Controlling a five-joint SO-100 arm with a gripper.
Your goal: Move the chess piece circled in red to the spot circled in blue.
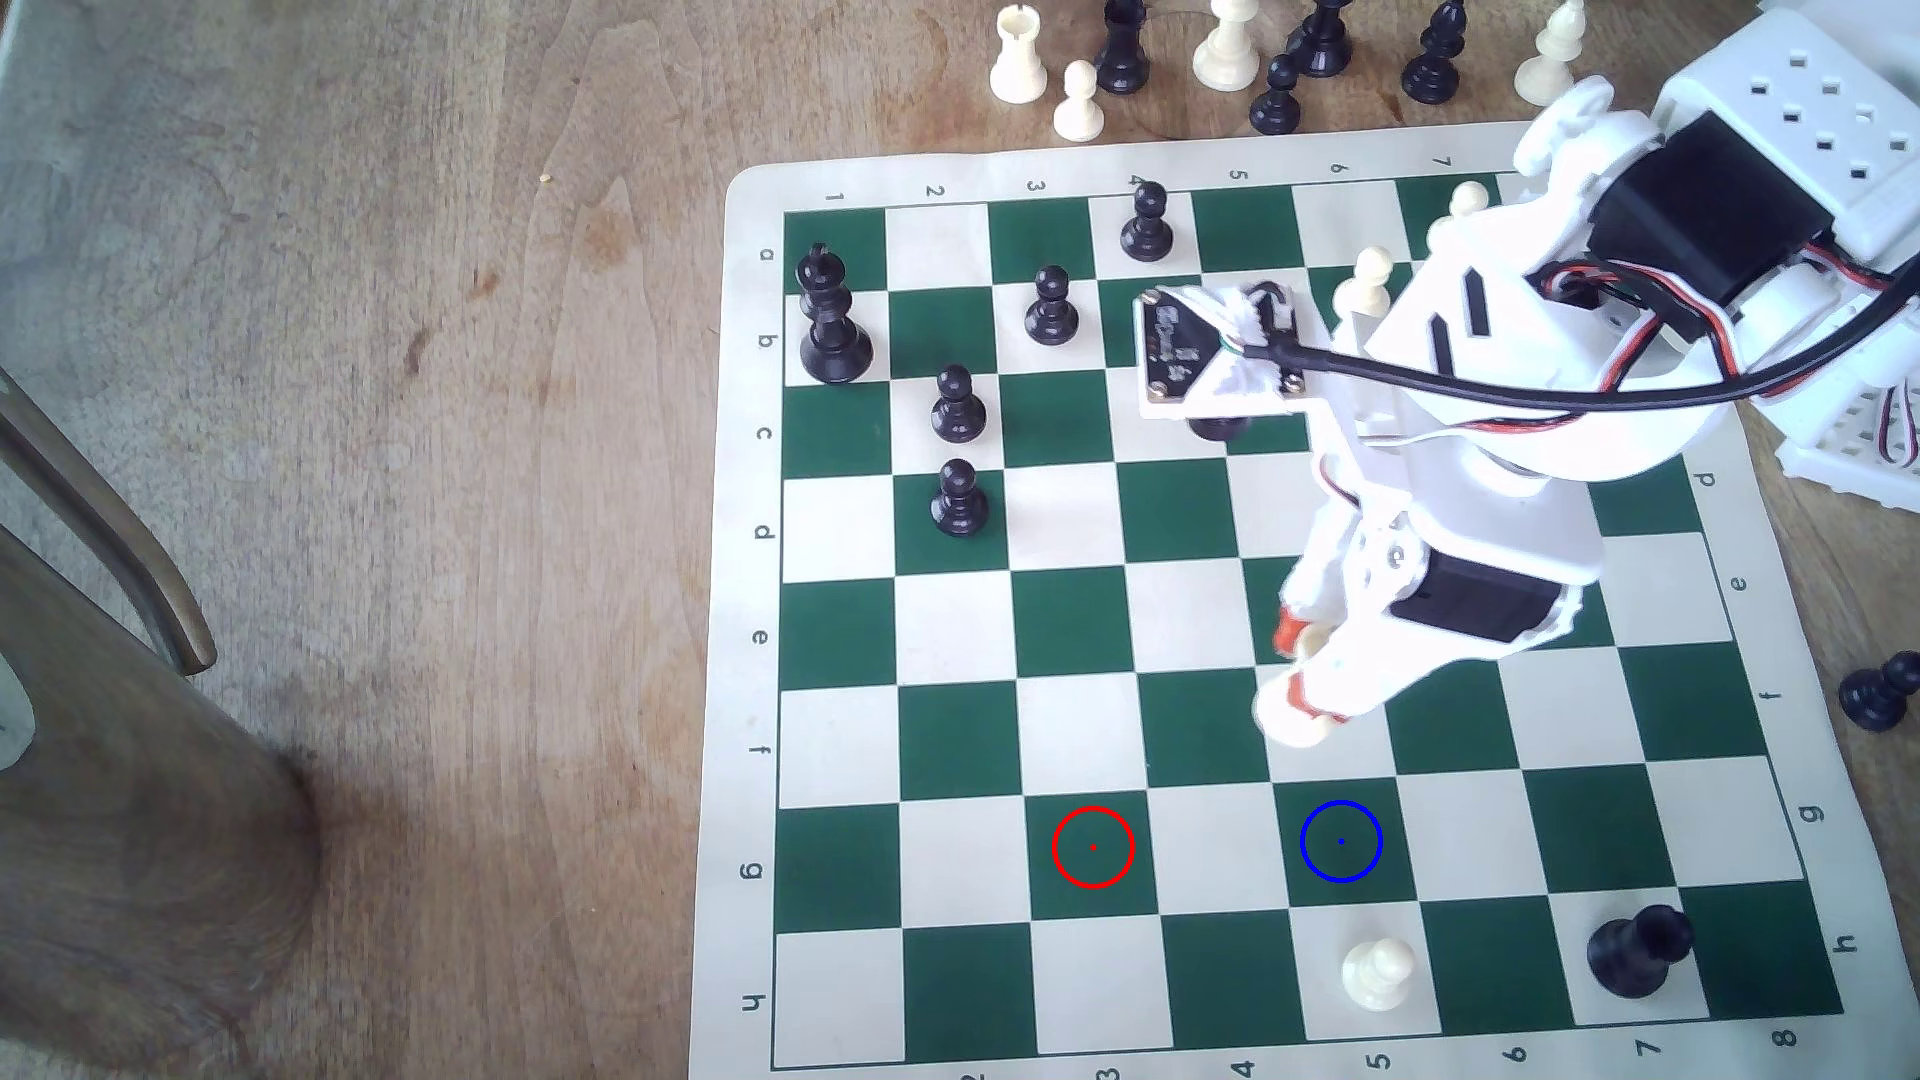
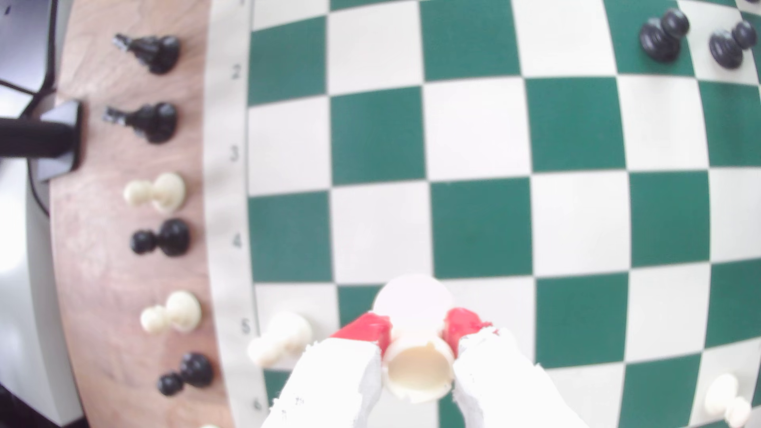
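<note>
- Clamped between the claw's (image 2: 418, 339) two red-tipped fingers (image 2: 368, 327) sits the short cream rook-like piece (image 2: 416, 366), its hollow top facing the wrist camera and its wide round base pointing down toward the board.
- From the exterior view, the claw (image 1: 1299, 675) hangs over the chessboard (image 1: 1081, 623) around rows e and f, near column 5, with the cream piece (image 1: 1288, 717) caught in its tips and apparently lifted off the squares, though the height is hard to judge.
- Just below it in the exterior view lies the blue-ringed green square (image 1: 1340, 841), bare, one row further toward the near edge.
- To the exterior view's left of that, two squares over in the same row, the red-ringed green square (image 1: 1093, 847) is bare as well.
- A cream pawn (image 1: 1377, 974) stands in row h just under the blue ring, and a black rook (image 1: 1640, 950) stands farther to the exterior view's right.
- Four black pawns (image 1: 958, 498) and a black king (image 1: 831, 317) cluster at the far left corner of the board.
- Off the board's far edge, a row of captured cream and black pieces (image 1: 1226, 52) stands on the wooden table (image 1: 416, 415).
</note>
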